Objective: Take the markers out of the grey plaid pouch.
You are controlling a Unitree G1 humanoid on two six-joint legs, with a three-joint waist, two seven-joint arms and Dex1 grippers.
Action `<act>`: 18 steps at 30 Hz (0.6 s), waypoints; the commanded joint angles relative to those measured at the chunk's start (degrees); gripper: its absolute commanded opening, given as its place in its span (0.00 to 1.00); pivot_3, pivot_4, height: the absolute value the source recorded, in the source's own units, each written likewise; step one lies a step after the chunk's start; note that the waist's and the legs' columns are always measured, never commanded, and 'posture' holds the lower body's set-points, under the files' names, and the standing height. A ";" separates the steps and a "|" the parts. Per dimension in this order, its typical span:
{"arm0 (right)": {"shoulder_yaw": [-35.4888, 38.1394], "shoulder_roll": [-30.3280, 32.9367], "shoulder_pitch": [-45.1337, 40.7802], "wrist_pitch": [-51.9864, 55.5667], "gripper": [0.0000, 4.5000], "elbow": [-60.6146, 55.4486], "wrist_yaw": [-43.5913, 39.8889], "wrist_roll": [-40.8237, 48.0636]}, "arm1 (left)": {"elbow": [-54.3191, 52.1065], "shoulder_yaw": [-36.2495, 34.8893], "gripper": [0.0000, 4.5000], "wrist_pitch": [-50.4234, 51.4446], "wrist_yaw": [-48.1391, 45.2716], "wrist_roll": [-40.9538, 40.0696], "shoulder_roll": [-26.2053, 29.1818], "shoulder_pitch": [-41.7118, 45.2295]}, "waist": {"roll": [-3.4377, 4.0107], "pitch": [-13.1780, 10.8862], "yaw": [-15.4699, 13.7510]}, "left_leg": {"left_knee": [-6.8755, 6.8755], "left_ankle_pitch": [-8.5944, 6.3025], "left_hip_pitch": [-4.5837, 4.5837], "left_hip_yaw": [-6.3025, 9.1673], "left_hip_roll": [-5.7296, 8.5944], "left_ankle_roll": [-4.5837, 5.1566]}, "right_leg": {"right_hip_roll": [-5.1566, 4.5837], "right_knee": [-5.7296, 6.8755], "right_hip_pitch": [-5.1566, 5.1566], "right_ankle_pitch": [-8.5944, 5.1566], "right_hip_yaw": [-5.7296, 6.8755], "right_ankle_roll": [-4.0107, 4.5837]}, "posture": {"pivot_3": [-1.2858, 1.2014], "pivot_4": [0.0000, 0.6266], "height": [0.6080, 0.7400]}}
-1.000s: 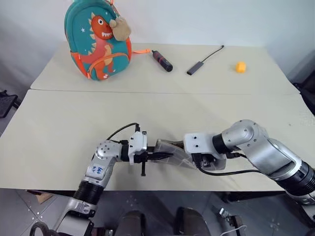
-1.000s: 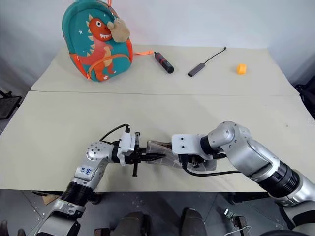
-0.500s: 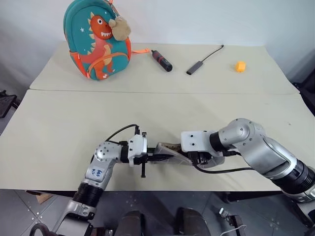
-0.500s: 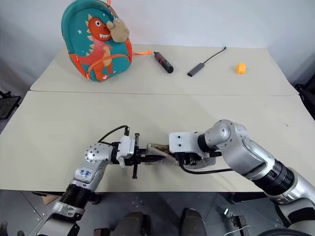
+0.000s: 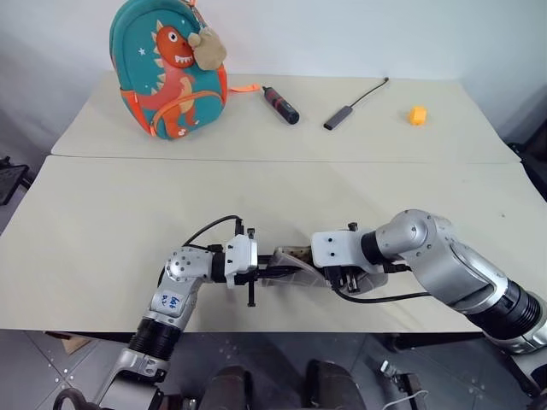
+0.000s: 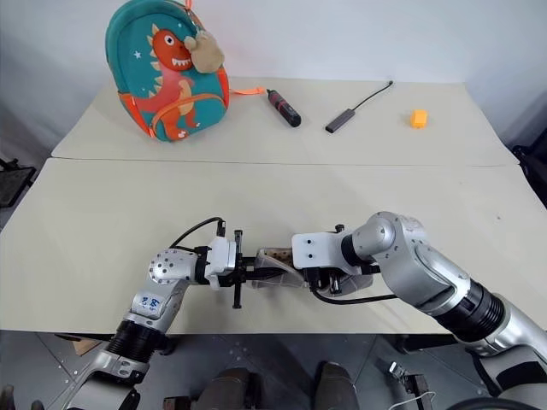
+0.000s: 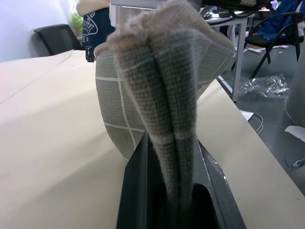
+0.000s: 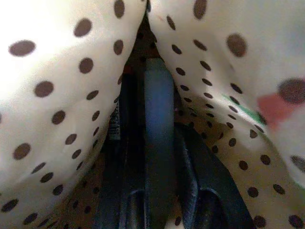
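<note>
1. Pouch (image 5: 295, 266) is hanging at the table's (image 5: 102, 231) near edge, far from the backpack (image 5: 168, 68).
2. Left gripper (image 7: 171, 157) is pinching the pouch's end.
3. Right gripper (image 8: 157, 119) is reaching inside the pouch, clamping a slim blue-grey object.

On my right eye view: teal dinosaur backpack (image 6: 168, 73) upright at the far left of the table (image 6: 102, 213). Beside it a black-and-red tool (image 6: 281, 108), then a dark adapter with cable (image 6: 350, 114), then a small orange block (image 6: 418, 118). Near edge: my left gripper (image 6: 253, 273) pinches one end of the grey plaid pouch (image 6: 275, 265); my right gripper (image 6: 329, 280) reaches into its other end.
</note>
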State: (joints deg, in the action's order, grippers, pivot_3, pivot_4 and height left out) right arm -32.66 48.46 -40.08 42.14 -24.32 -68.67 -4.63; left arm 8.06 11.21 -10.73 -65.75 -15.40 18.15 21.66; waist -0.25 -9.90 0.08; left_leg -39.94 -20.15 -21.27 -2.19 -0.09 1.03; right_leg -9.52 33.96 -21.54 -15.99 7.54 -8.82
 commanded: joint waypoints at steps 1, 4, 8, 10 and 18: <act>4.46 0.26 0.37 -3.31 0.08 0.30 -1.74 3.48 | -2.35 -0.77 0.00 -1.53 0.15 -1.61 -0.17 0.22 | 0.04 -0.05 -0.03 | 0.00 0.00 -0.02 0.00 0.00 0.00 | 0.00 -0.02 0.00 0.00 0.01 0.00 | 0.52 0.24 1.00; 9.51 -0.03 1.04 -6.14 0.08 0.11 -3.06 7.79 | -2.88 -0.76 0.00 -1.37 0.31 -1.53 0.07 -0.21 | 0.13 -0.12 -0.08 | 0.01 -0.01 -0.03 0.01 0.00 0.02 | 0.00 -0.05 -0.01 0.00 0.01 0.00 | 0.52 0.24 1.00; 18.64 0.88 5.57 -17.46 0.08 3.80 -8.09 16.13 | -3.48 -1.11 0.00 -1.07 0.46 -1.52 0.56 -1.04 | 0.12 -0.15 -0.35 | 0.08 -0.01 -0.04 0.01 0.03 0.02 | 0.00 -0.09 -0.01 0.00 0.05 0.00 | 0.52 0.24 1.00; 21.84 0.27 7.60 -21.56 0.08 6.93 -9.40 18.86 | -3.92 -1.09 0.00 -0.86 0.58 -1.58 0.79 -1.34 | 0.14 -0.17 -0.30 | 0.10 -0.03 -0.05 0.00 0.05 0.06 | -0.01 -0.12 0.01 0.00 0.03 -0.01 | 0.52 0.24 1.00; 27.97 -1.88 11.33 -31.02 0.08 15.30 -10.12 24.72 | -5.14 -1.08 0.00 -0.17 1.40 -1.58 1.25 -2.26 | 0.15 -0.20 -0.21 | 0.11 -0.04 -0.03 -0.03 0.04 0.07 | -0.01 -0.13 0.01 0.01 0.04 -0.02 | 0.52 0.24 1.00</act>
State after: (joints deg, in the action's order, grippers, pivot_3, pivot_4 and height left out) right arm -8.07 46.95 -28.72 12.09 -9.58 -79.20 17.14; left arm 5.11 10.12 -10.78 -64.45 -16.40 18.87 19.85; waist -0.10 -10.10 -0.13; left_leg -39.83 -20.19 -21.30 -2.22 -0.05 1.10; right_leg -9.52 33.84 -21.52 -15.98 7.58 -8.84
